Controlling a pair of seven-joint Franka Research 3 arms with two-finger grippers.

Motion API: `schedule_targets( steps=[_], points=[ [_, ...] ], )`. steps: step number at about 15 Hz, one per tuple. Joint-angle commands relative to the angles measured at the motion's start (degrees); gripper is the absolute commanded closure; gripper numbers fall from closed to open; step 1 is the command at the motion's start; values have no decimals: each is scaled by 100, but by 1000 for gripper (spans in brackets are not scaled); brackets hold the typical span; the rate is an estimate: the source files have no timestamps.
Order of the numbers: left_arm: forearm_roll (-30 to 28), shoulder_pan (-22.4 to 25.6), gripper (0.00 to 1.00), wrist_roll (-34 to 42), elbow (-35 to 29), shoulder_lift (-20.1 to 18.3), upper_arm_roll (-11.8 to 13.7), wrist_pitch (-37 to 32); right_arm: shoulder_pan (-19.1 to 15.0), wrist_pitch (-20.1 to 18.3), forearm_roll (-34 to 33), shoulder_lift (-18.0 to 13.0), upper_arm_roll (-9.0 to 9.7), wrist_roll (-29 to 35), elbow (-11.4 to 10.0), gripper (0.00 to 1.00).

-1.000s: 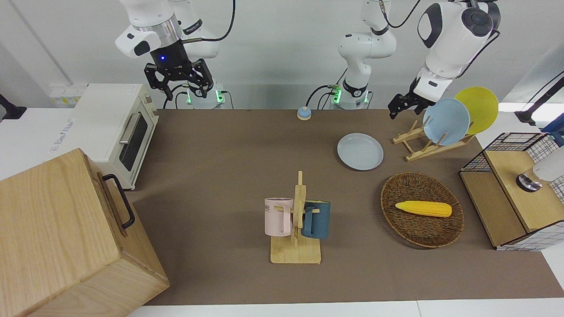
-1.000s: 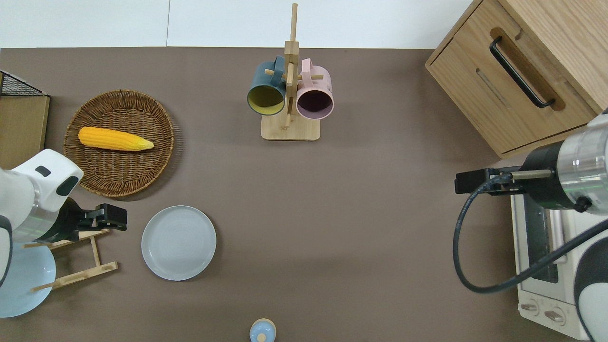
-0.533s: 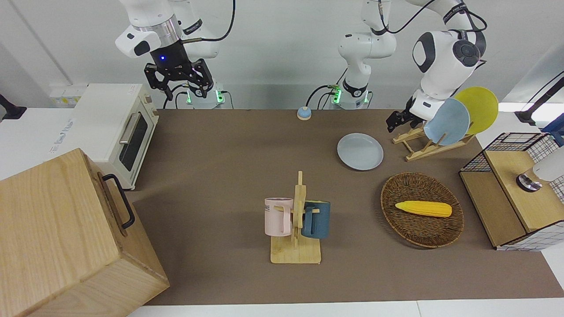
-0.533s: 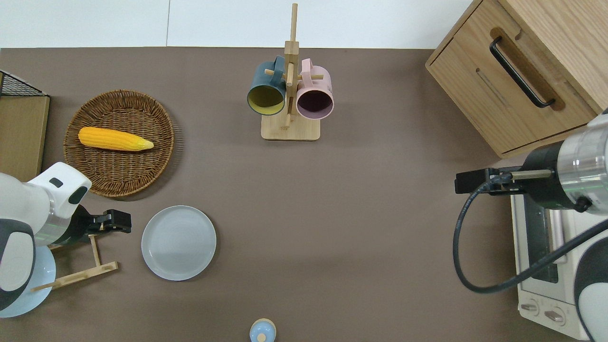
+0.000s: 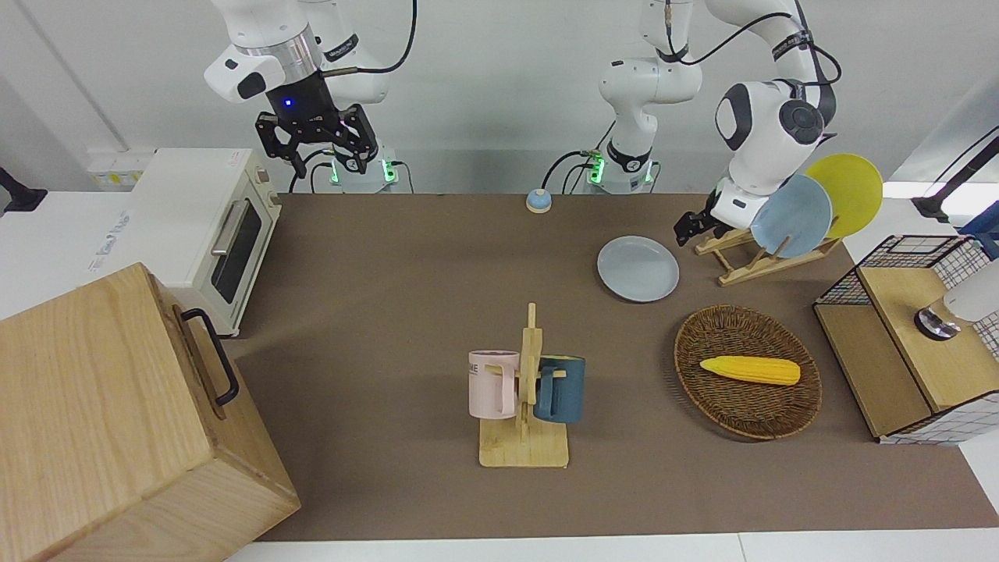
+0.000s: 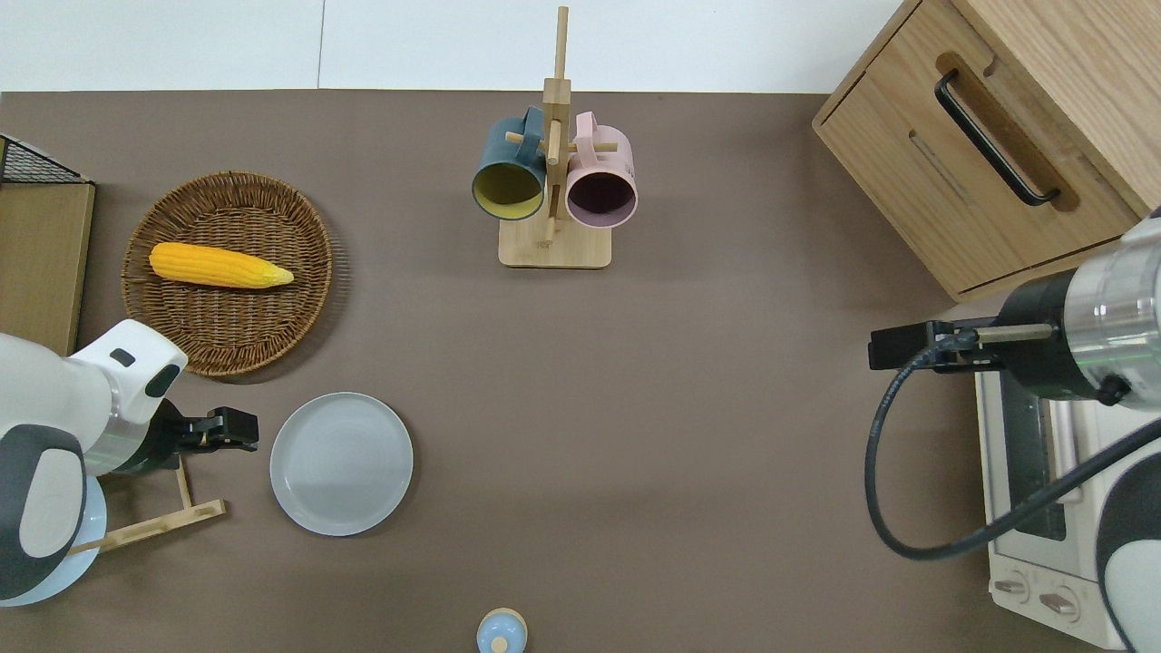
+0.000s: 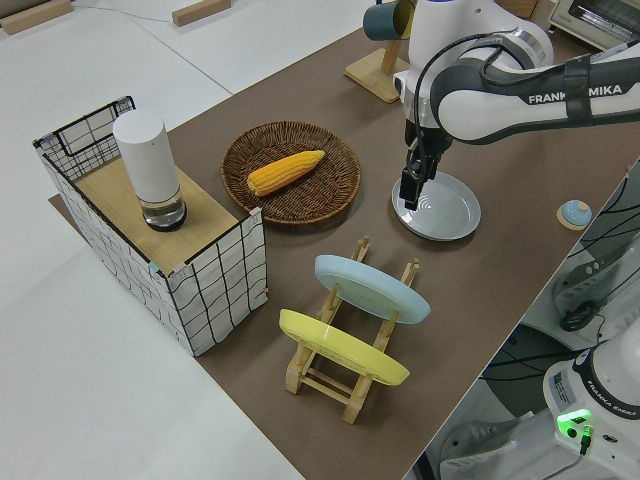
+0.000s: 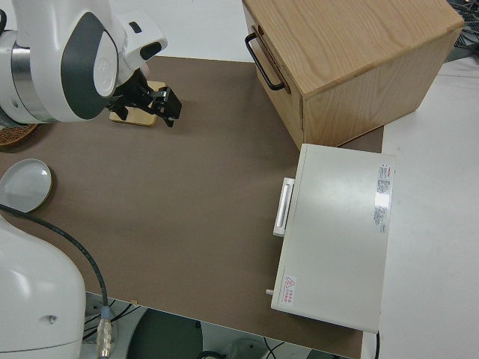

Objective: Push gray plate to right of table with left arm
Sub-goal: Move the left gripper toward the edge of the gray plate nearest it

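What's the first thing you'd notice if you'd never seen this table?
The left gripper hangs low beside the gray plate, at the left arm's end of the table. Farther from the robots, a yellow corn cob lies in a wicker basket.

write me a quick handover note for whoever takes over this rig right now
Left gripper: low over the table beside the gray plate, at the plate's edge toward the left arm's end, next to the wooden plate rack; no contact visible yet.
Right arm: parked, right gripper open.
Gray plate lies flat, nearer the robots than the wicker basket.
Done: the approach only.
Left: touch the rim and push the plate toward the right arm's end, probably keeping nearer the robots than the mug stand.
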Motion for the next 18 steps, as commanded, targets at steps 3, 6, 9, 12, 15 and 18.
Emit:
schedule_targets(
  steps=[3, 6, 9, 12, 15, 18],
  points=[
    [-96, 74, 92, 101, -778, -217, -16, 713, -37, -31, 92, 36, 23, 12, 81, 5],
    [-96, 74, 113, 101, -1131, -200, -16, 1135, -37, -31, 92, 36, 23, 12, 81, 5],
    [-96, 65, 159, 171, -1289, -147, -16, 1320, -37, -31, 92, 36, 23, 12, 81, 5],
    [-96, 65, 245, 294, -1342, -112, -16, 1382, -37, -31, 92, 36, 23, 12, 81, 5],
    [-96, 39, 346, 409, -1351, -24, -24, 1461, -37, -31, 92, 36, 23, 12, 81, 5],
    [-96, 3, 354, 522, -1351, 11, -24, 1461, -37, -31, 92, 36, 23, 12, 81, 5]
  ],
)
